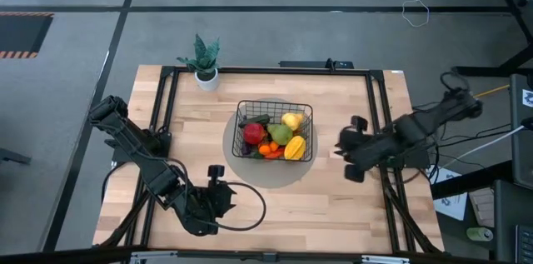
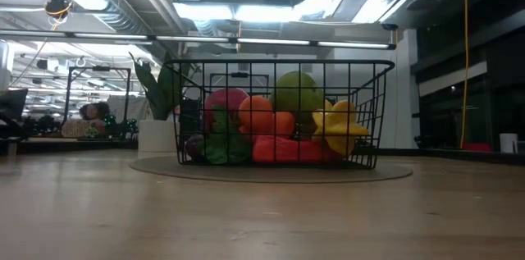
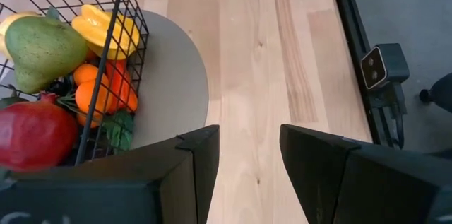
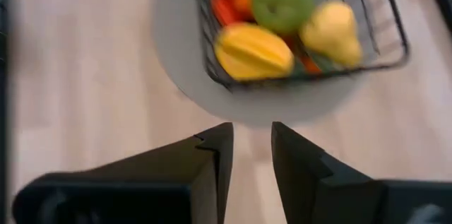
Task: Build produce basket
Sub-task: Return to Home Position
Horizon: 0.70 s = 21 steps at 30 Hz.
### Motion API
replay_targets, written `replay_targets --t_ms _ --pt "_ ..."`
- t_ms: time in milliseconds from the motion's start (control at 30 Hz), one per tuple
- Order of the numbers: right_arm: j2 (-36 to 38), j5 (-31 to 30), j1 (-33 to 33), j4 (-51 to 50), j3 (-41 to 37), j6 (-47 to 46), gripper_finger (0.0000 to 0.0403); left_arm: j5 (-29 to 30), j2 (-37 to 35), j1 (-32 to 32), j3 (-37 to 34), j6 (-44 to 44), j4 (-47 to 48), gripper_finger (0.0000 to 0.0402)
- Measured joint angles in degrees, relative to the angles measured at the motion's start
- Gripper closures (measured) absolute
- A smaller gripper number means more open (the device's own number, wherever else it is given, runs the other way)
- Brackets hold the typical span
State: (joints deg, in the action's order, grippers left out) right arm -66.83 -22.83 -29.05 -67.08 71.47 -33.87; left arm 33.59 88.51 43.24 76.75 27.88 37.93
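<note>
The black wire-mesh basket (image 1: 275,112) stands with its base on a grey round disc (image 1: 271,172) at the table's middle. Inside it lie the produce: a red fruit (image 1: 252,133), a green pear (image 1: 281,133), yellow fruits (image 1: 293,147) and oranges (image 1: 268,149). The low view shows the filled basket (image 2: 275,71) and the tip of my right gripper at the top edge. My left gripper (image 1: 216,182) hovers near the table's near edge, left of the basket, open and empty (image 3: 248,155). My right gripper (image 1: 343,149) is to the right of the basket, pointing at it, open and empty (image 4: 252,146).
A potted green plant (image 1: 205,62) in a white pot stands at the far left of the table. Black frame rails (image 1: 379,114) run along the table's left, right and far sides. Bare wood (image 1: 291,206) lies between the disc and the near edge.
</note>
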Motion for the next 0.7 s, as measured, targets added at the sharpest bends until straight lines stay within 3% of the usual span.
replay_targets --t_ms 400,700 --pt "33.85 -0.11 -1.59 31.44 -28.10 -0.43 0.0315 0.19 0.00 0.00 0.00 -1.14 0.24 0.0264" --pt "56.96 -6.64 -1.56 47.54 -44.69 0.62 0.0315 0.24 0.00 0.01 0.00 -1.40 0.20 0.0264"
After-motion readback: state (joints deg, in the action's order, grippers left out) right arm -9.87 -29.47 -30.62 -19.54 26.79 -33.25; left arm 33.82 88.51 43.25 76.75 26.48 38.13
